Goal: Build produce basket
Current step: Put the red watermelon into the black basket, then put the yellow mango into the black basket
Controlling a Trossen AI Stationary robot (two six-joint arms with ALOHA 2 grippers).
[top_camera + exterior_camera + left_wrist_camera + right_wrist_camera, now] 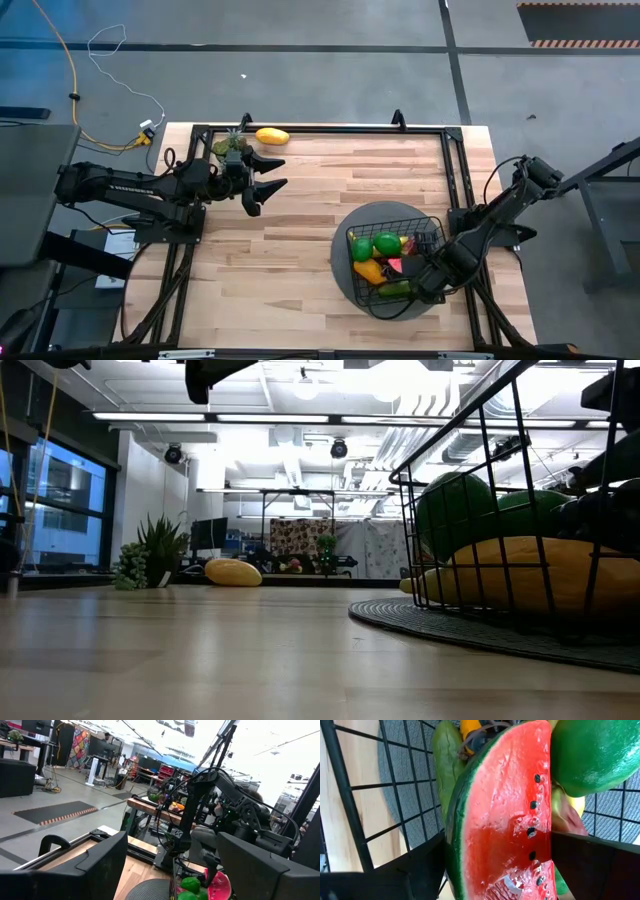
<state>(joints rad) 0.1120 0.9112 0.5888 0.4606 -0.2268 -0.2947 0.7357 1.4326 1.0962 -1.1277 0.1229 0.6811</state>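
Wooden tabletop [300,230] carries the basket [432,232] on its round grey mat [345,280]. Well left of the basket, the left gripper [268,172] hovers with fingers spread, empty, near a yellow mango [272,136]. Inside the basket, the right gripper [418,276] grasps the watermelon slice [510,820] beside green limes [374,246].

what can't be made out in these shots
- Whether the right jaws grip the watermelon slice or just flank it: right wrist view, cut off by the bottom edge.
- Lower fruit in the basket: high view, hidden by upper pieces and the right arm.
- The greenery beside the mango: too small.
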